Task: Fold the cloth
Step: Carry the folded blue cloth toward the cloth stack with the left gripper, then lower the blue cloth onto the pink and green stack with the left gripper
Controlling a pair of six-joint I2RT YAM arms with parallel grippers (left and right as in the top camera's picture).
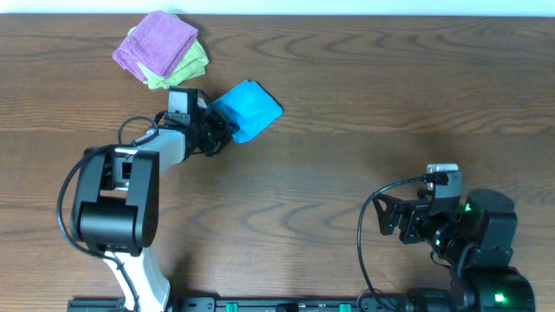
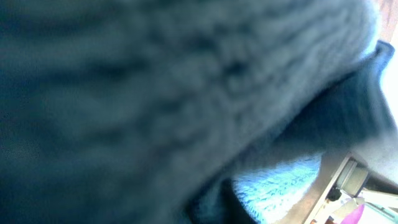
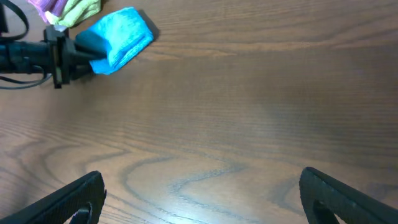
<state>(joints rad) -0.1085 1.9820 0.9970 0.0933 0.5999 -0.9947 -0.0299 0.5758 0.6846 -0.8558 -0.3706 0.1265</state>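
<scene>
The sky-blue cloth [image 1: 249,108] lies folded into a small bundle on the wooden table, right of the purple and yellow-green cloths. My left gripper [image 1: 218,130] is at the bundle's lower left edge, its fingers against or in the cloth. The left wrist view is filled with blurred blue terry cloth [image 2: 273,186] pressed close to the camera, so the jaws are hidden. The cloth also shows at the top left of the right wrist view [image 3: 121,37]. My right gripper [image 3: 202,199] is open and empty, raised over bare table at the front right [image 1: 390,217].
A purple folded cloth [image 1: 156,43] lies on a yellow-green folded cloth [image 1: 186,65] at the back left, just behind the left gripper. The left arm base [image 1: 108,204] stands at the front left. The table's far edge runs along the top.
</scene>
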